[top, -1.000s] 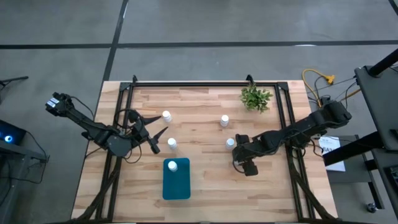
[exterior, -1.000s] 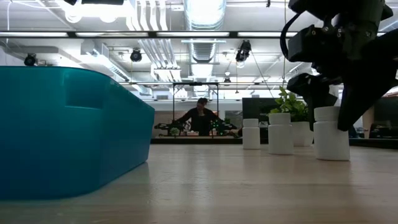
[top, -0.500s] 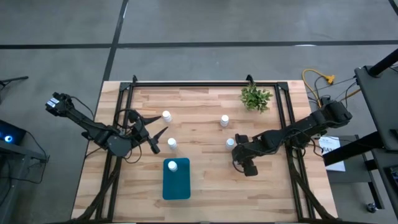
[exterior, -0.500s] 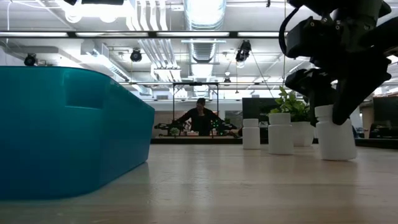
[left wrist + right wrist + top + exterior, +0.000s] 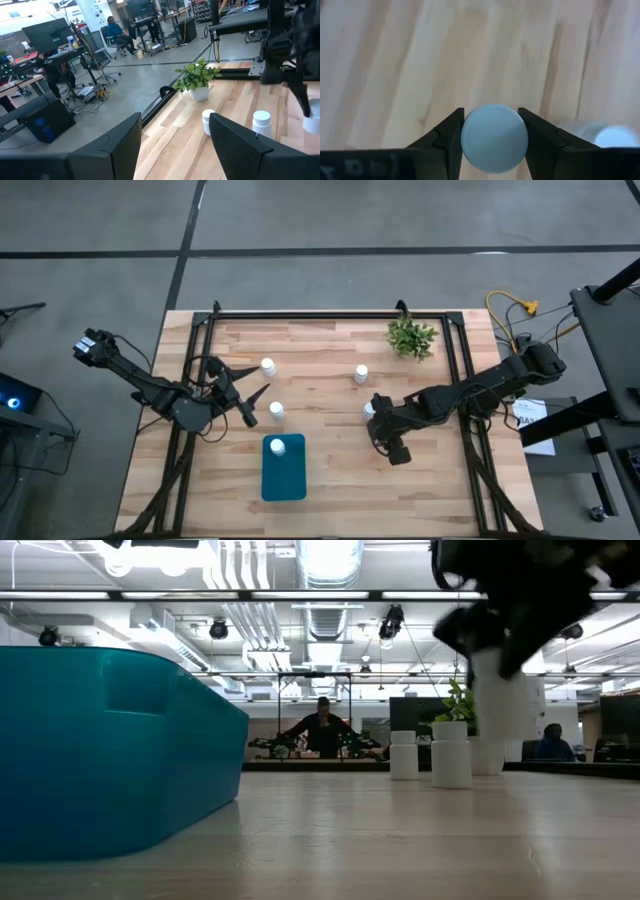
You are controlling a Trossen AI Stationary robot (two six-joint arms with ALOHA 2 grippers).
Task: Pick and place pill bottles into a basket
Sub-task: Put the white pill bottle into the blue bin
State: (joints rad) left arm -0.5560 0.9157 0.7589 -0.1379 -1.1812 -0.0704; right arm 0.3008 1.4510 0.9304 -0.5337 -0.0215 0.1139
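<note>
My right claw (image 5: 492, 131) clamps a bottle (image 5: 494, 138) upright by its cap, clear of the bench (image 5: 330, 350), with the basket (image 5: 285, 480) off toward my left arm's side, nearer my left claw (image 5: 243, 397), which hangs open

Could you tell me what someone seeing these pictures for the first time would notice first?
Probably the right gripper right of the table's middle, shut on a white pill bottle and holding it clear of the wood in the low view. Next, the teal basket near the front edge with one bottle inside, and the left gripper open beside two standing bottles.
</note>
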